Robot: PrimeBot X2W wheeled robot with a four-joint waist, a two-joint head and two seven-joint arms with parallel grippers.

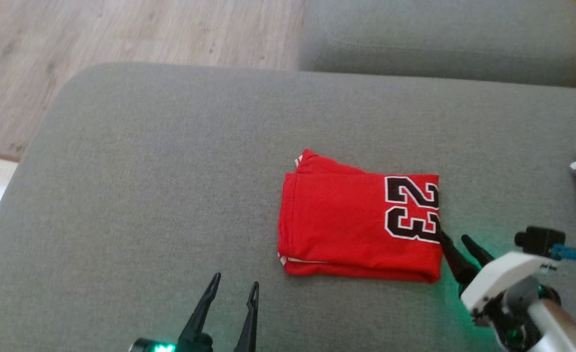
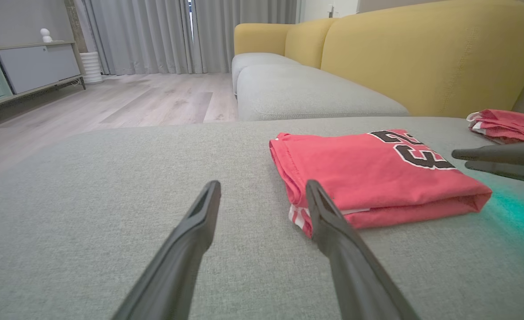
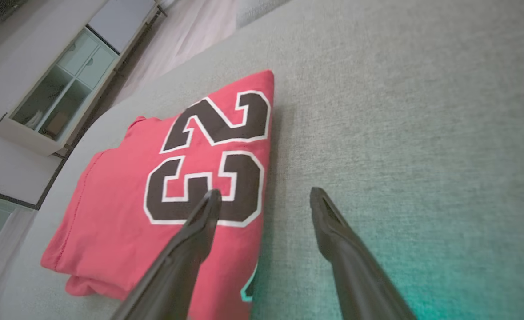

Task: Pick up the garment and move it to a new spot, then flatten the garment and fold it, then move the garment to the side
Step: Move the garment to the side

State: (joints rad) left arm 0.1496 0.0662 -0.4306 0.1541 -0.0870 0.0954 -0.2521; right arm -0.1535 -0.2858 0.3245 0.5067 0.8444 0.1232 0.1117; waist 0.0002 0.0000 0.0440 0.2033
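Lying folded right of the grey cushion's [image 1: 146, 171] middle, the red garment [image 1: 346, 225] has the right hand [image 1: 454, 236] released at its numbered edge, one finger above it; the left hand [image 1: 235, 280], also released, hovers near the cushion's front edge.

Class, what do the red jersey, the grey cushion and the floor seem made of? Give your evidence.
Jersey: probably soft knit fabric, matte; it folds in limp layers with stitched hems. Cushion: woven upholstery cloth, matte; fine weave grain shows. Floor: wood or wood-look laminate, low sheen; plank seams and grain.
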